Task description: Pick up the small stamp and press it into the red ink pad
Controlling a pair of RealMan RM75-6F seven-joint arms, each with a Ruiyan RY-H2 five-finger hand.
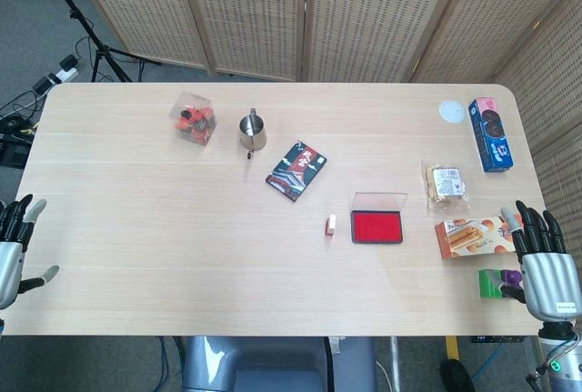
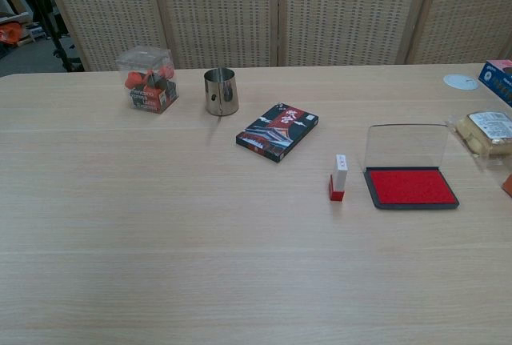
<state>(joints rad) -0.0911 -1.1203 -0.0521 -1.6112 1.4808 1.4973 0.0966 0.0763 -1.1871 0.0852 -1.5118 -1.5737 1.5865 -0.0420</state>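
Stamp (image 2: 338,178), small white block w/ red base, stood upright just left of open red ink pad (image 2: 410,186), prob. light, rigid, tippy; pinch upper sides; right hand (image 1: 542,260) & left hand (image 1: 14,246) empty, fingers spread.

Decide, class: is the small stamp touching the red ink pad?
Apart. The chest view shows bare table between the upright small stamp and the red ink pad; the head view shows the same gap.

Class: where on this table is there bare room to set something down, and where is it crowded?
Bare: the near strip in front of the stamp and ink pad, and the left side below the plastic box. Crowded: the right edge around the snack boxes.
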